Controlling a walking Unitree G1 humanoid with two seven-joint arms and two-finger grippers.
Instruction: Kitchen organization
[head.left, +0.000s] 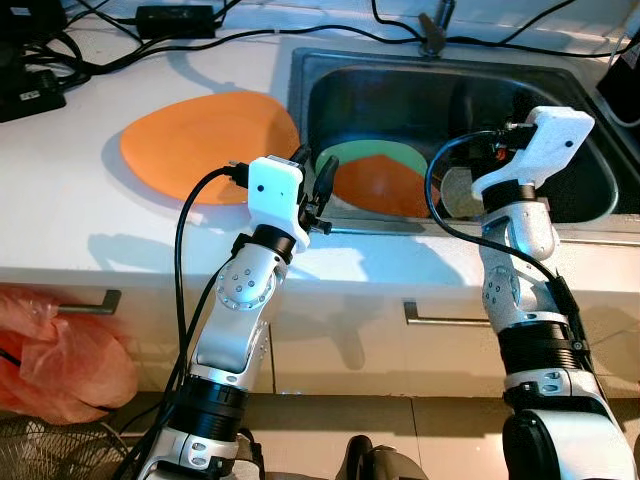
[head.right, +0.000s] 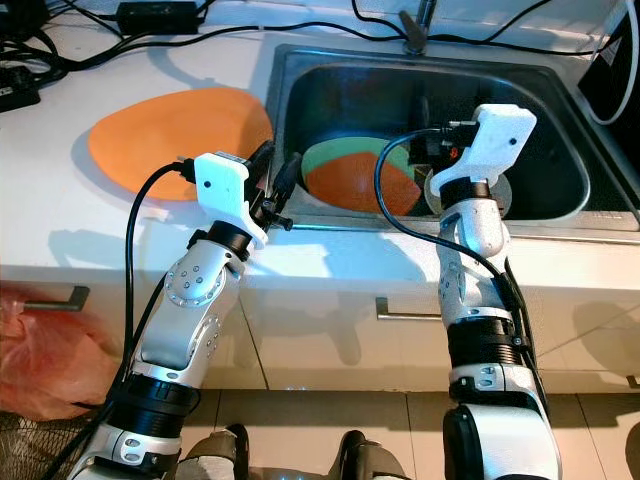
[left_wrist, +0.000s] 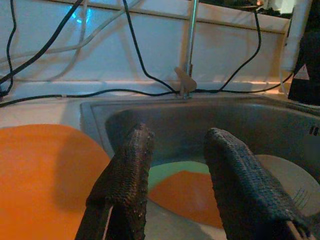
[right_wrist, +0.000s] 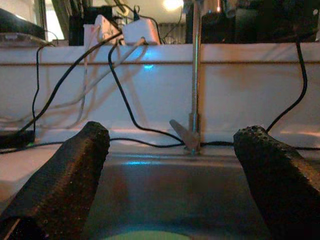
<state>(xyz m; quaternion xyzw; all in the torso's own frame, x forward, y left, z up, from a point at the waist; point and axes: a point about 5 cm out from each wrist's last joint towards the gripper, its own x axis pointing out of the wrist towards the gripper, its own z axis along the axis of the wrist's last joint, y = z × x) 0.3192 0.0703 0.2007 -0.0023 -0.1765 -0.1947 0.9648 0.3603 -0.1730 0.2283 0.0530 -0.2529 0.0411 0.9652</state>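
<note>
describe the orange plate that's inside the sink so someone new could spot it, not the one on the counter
Find the steel sink set into the white countertop. On its floor near the front wall, the orange plate lies on top of a green plate, between the two grippers. A bigger orange plate lies outside on the counter; a pale plate sits inside the sink.

Left claw (left_wrist: 175, 175) and right claw (right_wrist: 170, 175) both gape.

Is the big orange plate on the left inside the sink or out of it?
Out. The big orange plate lies flat on the white counter, beside the sink, with its right edge near the sink rim.
</note>
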